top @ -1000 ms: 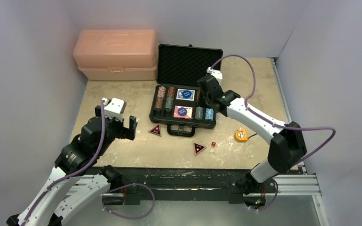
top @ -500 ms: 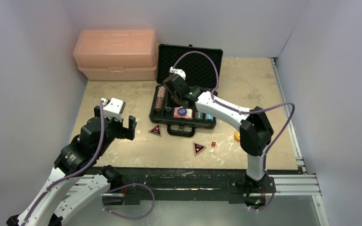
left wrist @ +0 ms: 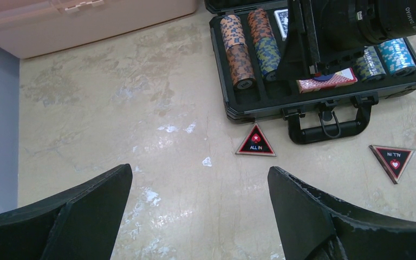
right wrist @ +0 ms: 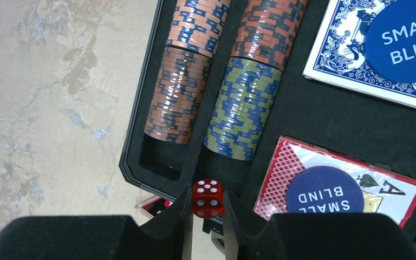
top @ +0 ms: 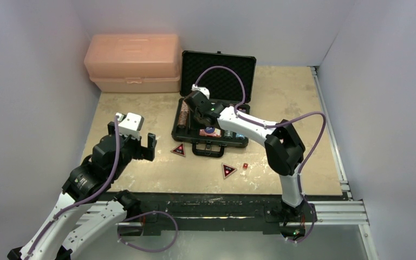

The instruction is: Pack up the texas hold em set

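The black case stands open, its foam lid upright and its tray rim below my right gripper. My right gripper is shut on a red die just above the near end of the chip rows. In the top view this gripper is over the tray's left half. Chip stacks and two card decks, one blue and one red, lie in the tray. Two red triangular buttons and a second red die lie on the table. My left gripper is open and empty, left of the case.
A salmon-pink plastic box stands at the back left, next to the case lid. The case handle sticks out toward the near side. The right arm's elbow hangs over the table right of the case.
My right gripper has swung left across the open case with the die, from the tray's right end to over the chip rows. The left arm has not moved.
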